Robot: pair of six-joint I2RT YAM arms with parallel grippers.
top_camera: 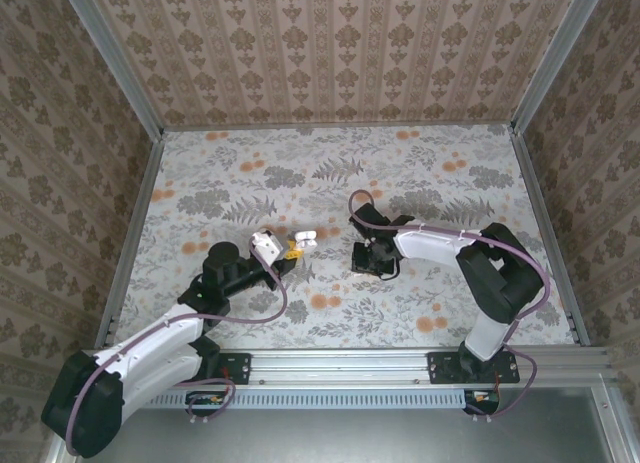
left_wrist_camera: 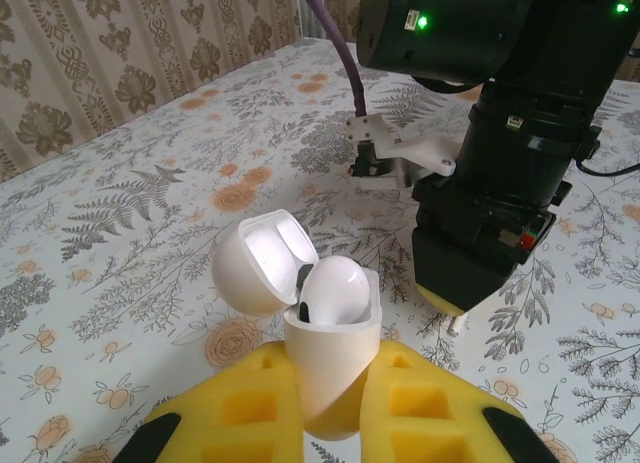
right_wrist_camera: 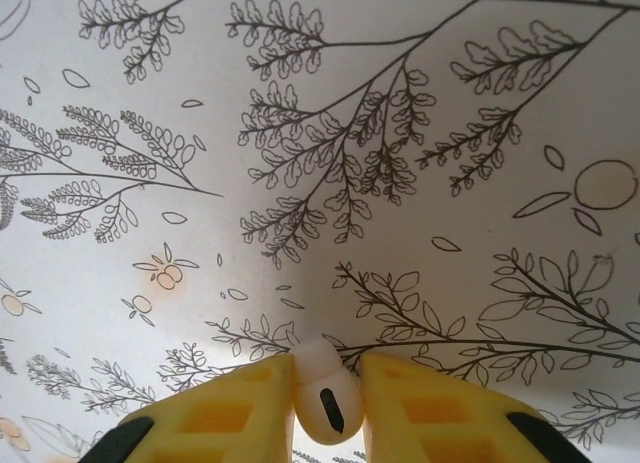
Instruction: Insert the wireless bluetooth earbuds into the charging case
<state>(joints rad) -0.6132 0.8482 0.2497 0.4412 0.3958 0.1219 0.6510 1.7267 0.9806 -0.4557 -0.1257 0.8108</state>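
- Earbud (right_wrist_camera: 324, 408) is pinched between the yellow pads (right_wrist_camera: 240, 413) of the right hand (right_wrist_camera: 325, 383), which is clenched on it low over the tabletop (right_wrist_camera: 420, 113). Only its rounded body is caught, near the pad tips, so an uneven squeeze could twist it or squirt it out.
- I cannot tell whether the earbud is clear of the tabletop. Lifting while it drags on the surface could roll it in the pads.
- A turned earbud would likely arrive askew and jam at the socket mouth.
- The left hand (left_wrist_camera: 335, 368) is clenched on the case (left_wrist_camera: 330, 343), holding it tilted above the tabletop with the lid (left_wrist_camera: 262, 263) open to the left. The glossy rounded shell gives little purchase, so a push from above could rock it or make it slide.
- A seated earbud (left_wrist_camera: 335, 283) bulges above the rim. A careless approach could knock it loose, or land on it instead of the free socket, which is hidden here.
- The lid stands close to the opening, so a brush from the right hand could swing it shut.
- From above, the right hand (top_camera: 372, 260) is near the case (top_camera: 306, 238). Closing that gap risks the hands colliding.
- A dropped earbud would be hard to spot on the floral tabletop.
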